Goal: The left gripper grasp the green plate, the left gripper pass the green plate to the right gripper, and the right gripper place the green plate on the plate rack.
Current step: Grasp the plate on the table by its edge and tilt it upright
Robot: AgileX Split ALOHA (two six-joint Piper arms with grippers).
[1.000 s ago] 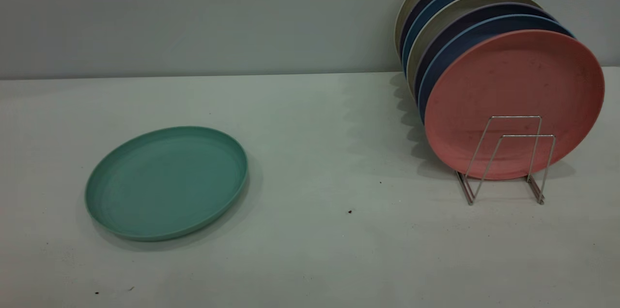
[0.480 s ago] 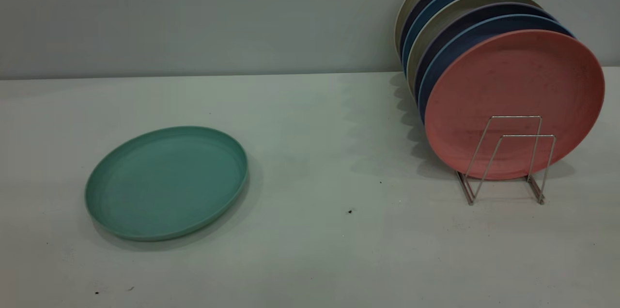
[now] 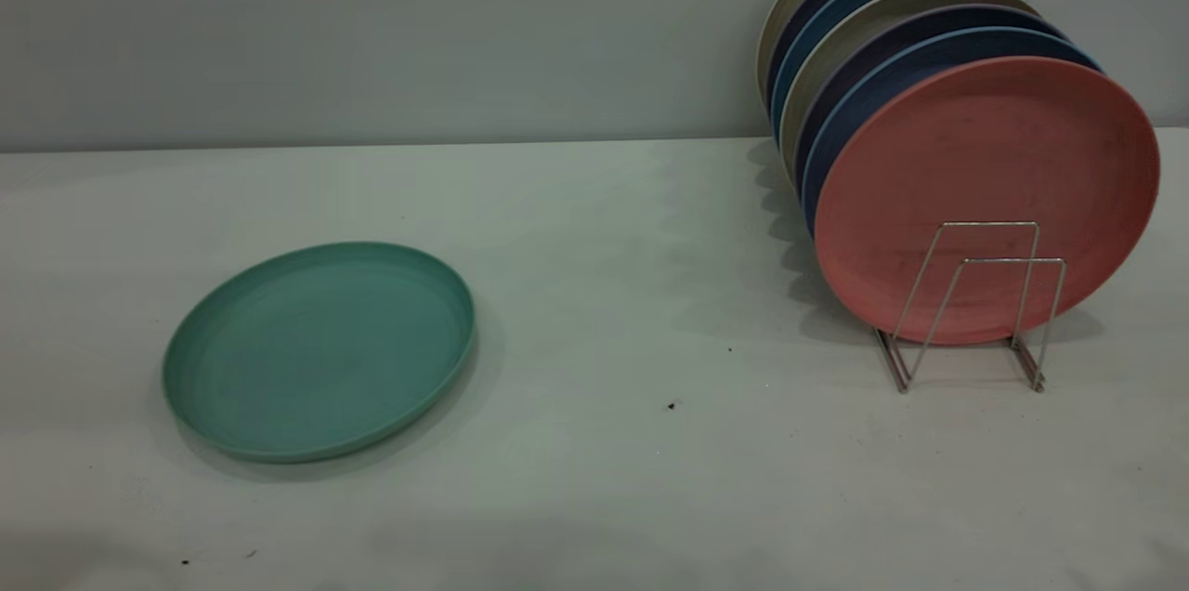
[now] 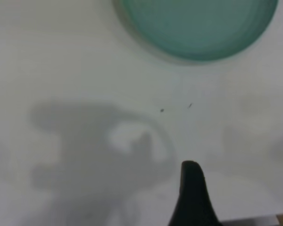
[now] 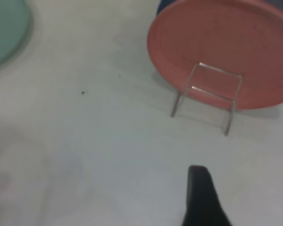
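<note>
**Green plate lying flat, both arms hanging above the bench**

One dark fingertip [image 4: 192, 195] of the left gripper is showing above bare bench [image 3: 594, 479], another [image 5: 203, 197] of the right gripper; whether either pair of jaws is released or clenched, I cannot tell. The green plate [image 3: 319, 349] is lying flat at the left, well apart from the plate rack [image 3: 971, 305], which is holding the salmon-pink plate [image 3: 986, 191] at the right.

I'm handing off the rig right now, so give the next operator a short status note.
Left gripper: above bare table, short of the green plate, holding nothing; only one finger shows.
Right gripper: above the table before the plate rack, holding nothing.
Green plate lies flat on the table's left side. The rack holds a pink plate in front and others behind.
Done: nothing. Left: grasp, handover, racking.
</note>
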